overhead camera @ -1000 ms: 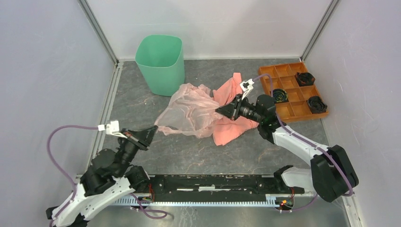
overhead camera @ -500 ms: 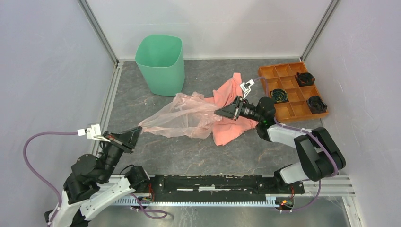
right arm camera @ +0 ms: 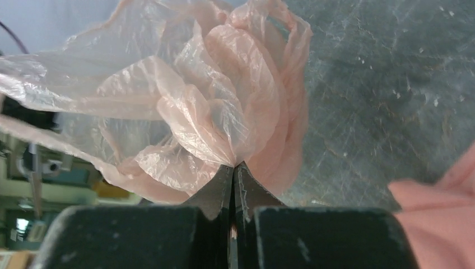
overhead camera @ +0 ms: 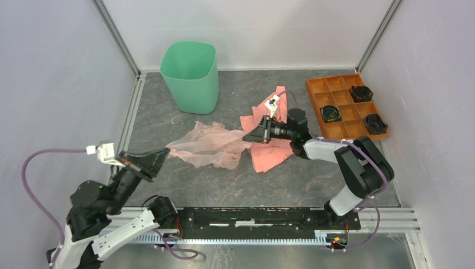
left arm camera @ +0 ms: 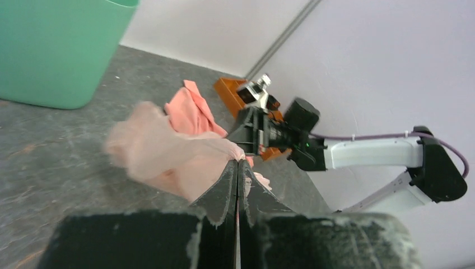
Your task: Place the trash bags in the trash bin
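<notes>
Now the pink bag [overhead camera: 210, 147] is stretched between both arms, its left end held higher than its right and well short of the green bin [overhead camera: 190, 75]. The left fingers [left arm camera: 222, 188] are pinched tight on one end, and the right fingers [right arm camera: 215, 189] on the other, beside the orange cloth [overhead camera: 270, 156]. It would be best to lift both ends together, clear of the cloth, and carry the bag above the bin's rim before letting go.

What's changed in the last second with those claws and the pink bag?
The left gripper pulled back leftward, drawing the trash bag away from the trash bin and stretching it long and flat. The right gripper, pinching the other end, followed leftward. Both stay shut on it. The bin and orange tray have not moved.
</notes>
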